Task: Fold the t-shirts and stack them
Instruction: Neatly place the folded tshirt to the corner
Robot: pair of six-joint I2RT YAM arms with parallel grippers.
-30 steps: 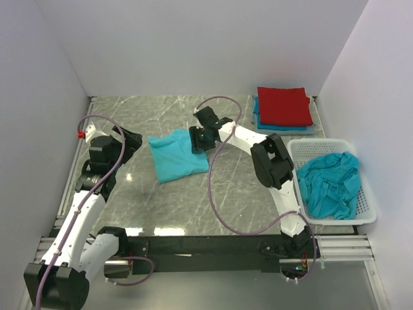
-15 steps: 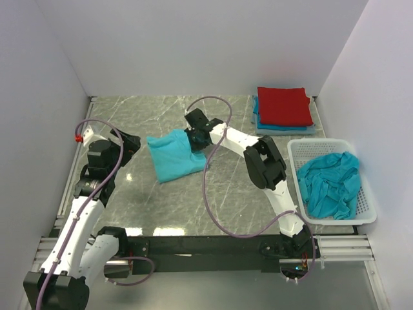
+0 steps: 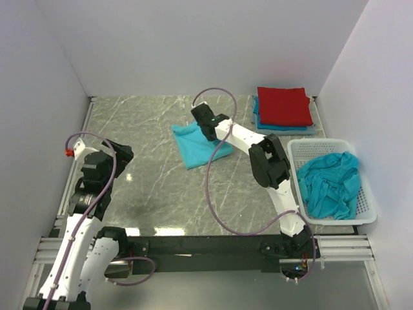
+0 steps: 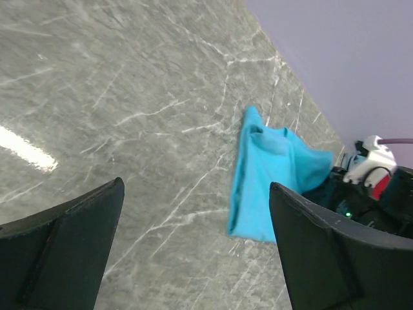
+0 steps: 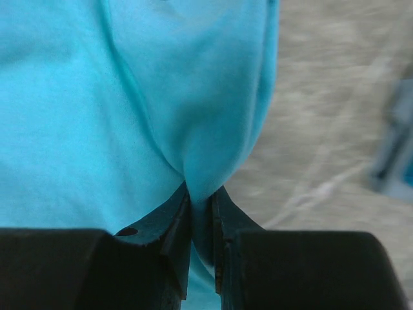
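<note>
Right gripper (image 5: 201, 199): jaws narrow, pinching a bunched edge of the folded shirt (image 3: 195, 145). The wrist view shows teal cloth squeezed in the slit between the fingers. The grip sits on the shirt's far edge, mid-table and a bit right of centre. The rest of the shirt trails toward the near side, and I can't tell whether it's flat on the table (image 3: 155, 194) or partly lifted.

My read on the edge pinch: it's one point that holds all the layers together, so the fold survives the move. The risk is that the layers fan out or the near corner drags and opens.

Left gripper (image 4: 195, 194): fingers wide, holding nothing, parked on the left well apart from the shirt. It's probably staying out of the right arm's way, since this looks like a one-arm step.

Stack (image 3: 284, 110) is in the far right corner, with the red shirt (image 3: 282, 103) on top of blue/teal layers. It's clear of the basket (image 3: 297, 150), which sits near right with loose shirts (image 3: 329, 184) crumpled inside.

Looks like the folding of this one is done and placing it on the stack is the step in hand. The basket load is still to fold, so the task isn't near finished.
</note>
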